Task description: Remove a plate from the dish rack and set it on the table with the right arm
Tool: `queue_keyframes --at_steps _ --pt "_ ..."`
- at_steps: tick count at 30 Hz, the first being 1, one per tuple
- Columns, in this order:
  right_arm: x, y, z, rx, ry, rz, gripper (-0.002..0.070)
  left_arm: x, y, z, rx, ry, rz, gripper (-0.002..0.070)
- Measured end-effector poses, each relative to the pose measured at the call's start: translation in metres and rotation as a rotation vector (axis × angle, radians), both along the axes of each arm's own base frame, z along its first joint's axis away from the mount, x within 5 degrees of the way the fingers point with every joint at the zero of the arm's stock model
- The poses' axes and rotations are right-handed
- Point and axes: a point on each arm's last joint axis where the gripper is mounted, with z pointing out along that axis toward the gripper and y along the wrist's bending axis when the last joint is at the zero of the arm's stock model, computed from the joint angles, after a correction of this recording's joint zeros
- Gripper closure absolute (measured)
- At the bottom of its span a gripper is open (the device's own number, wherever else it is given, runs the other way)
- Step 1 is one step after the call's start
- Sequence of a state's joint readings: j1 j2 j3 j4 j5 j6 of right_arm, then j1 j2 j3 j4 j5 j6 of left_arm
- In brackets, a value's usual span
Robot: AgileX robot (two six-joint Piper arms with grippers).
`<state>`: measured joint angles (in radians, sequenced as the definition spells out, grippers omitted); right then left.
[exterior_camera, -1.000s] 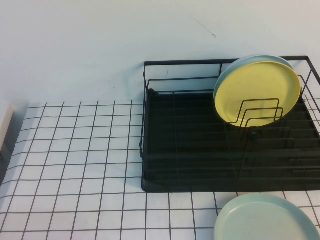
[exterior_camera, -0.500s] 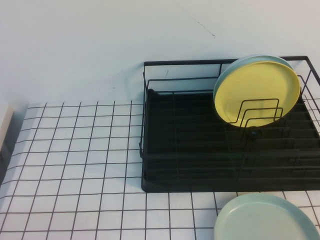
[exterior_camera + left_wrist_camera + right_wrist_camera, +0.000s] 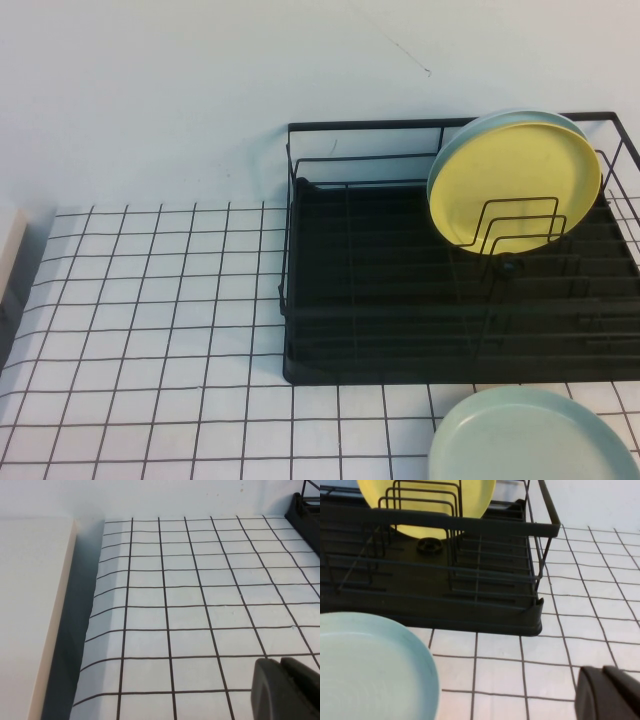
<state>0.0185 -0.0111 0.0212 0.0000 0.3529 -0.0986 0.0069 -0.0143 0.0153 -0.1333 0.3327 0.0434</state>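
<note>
plate: round mint plate [image 3: 532, 437] flat on my white gridded counter [image 3: 150, 300], before black wire dish rack [image 3: 400, 330].
right tool [image 3: 610, 692]: closed, empty, beside plate.
left tool [image 3: 285, 687]: fingers together, over bare counter.

Right pincer [image 3: 609, 692] shut, low over table; left pincer [image 3: 285, 687] likewise low.

No text, label, brand, number or sign can be read anywhere in these views. Only a plain black grid is printed on the table [image 3: 150, 330], and no marking is carried by the plate [image 3: 530, 440] or the dish rack [image 3: 400, 330].
</note>
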Motion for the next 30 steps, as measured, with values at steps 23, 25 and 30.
queue_keyframes --at_steps 23,25,30 --pt "0.0000 -0.0003 0.0000 0.010 0.000 -0.007 0.0679 0.0000 0.0000 0.0000 -0.004 0.000 0.001 0.0678" --pt "0.0000 -0.0003 0.0000 0.011 0.000 -0.007 0.0679 0.0000 0.0000 0.0000 -0.004 0.000 0.001 0.0678" --pt "0.0000 -0.0003 0.0000 0.011 0.000 -0.007 0.0679 0.0000 0.0000 0.0000 -0.004 0.000 0.001 0.0678"
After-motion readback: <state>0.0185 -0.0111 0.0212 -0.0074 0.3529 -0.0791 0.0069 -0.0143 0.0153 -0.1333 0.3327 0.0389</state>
